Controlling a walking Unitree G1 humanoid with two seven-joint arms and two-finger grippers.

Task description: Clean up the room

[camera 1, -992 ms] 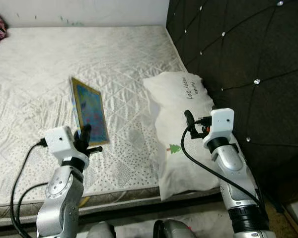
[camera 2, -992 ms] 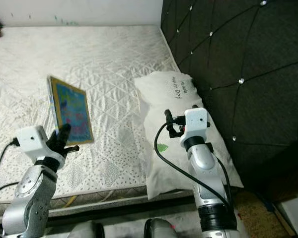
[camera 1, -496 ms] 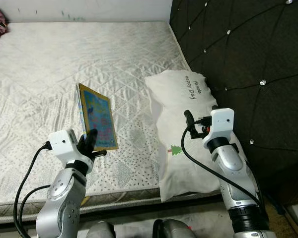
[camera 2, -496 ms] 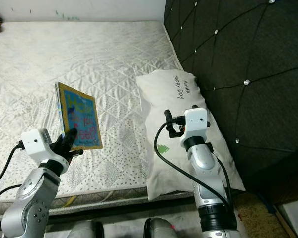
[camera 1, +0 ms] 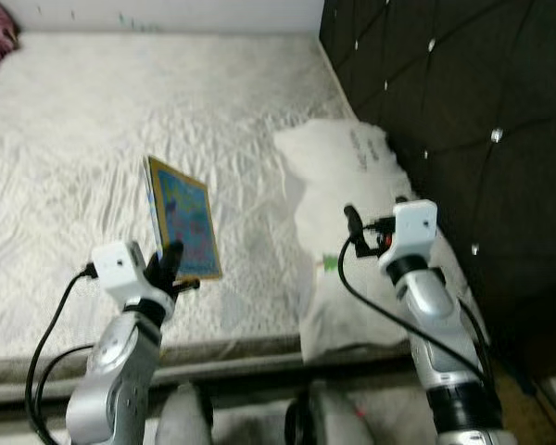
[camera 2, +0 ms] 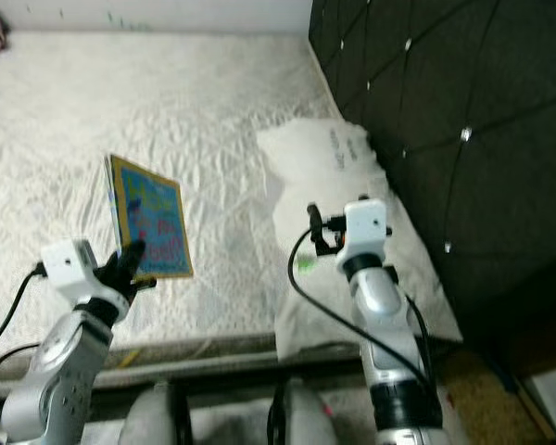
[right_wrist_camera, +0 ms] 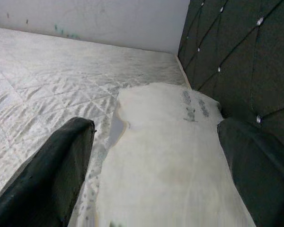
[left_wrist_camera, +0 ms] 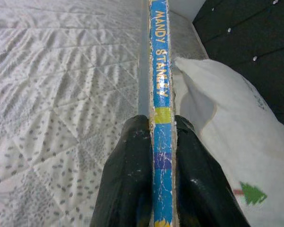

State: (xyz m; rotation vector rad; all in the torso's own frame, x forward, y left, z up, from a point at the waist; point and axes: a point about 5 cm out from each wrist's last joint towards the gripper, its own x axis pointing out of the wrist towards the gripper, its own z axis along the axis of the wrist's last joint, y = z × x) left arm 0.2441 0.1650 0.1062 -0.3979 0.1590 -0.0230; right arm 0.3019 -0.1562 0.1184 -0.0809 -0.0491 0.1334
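Left gripper [left_wrist_camera: 162,142] fingers clamped on the spine of a colourful book [camera 1: 183,217], held upright above the bed [camera 1: 65,185], right gripper [right_wrist_camera: 156,156] fingers spread wide over a white pillow [camera 1: 347,185] at 3 o'clock of the book

A bed's bare quilted white mattress [camera 1: 93,139] takes up most of the scene, stitched in diamonds. At its right end stands a tall black tufted headboard [camera 1: 445,102] with shiny studs. A pale wall [camera 1: 167,14] runs along the far side. A dark bed frame [camera 2: 213,371] edges the near side. Bits of brownish floor [camera 2: 482,389] show at lower right. The light is even.
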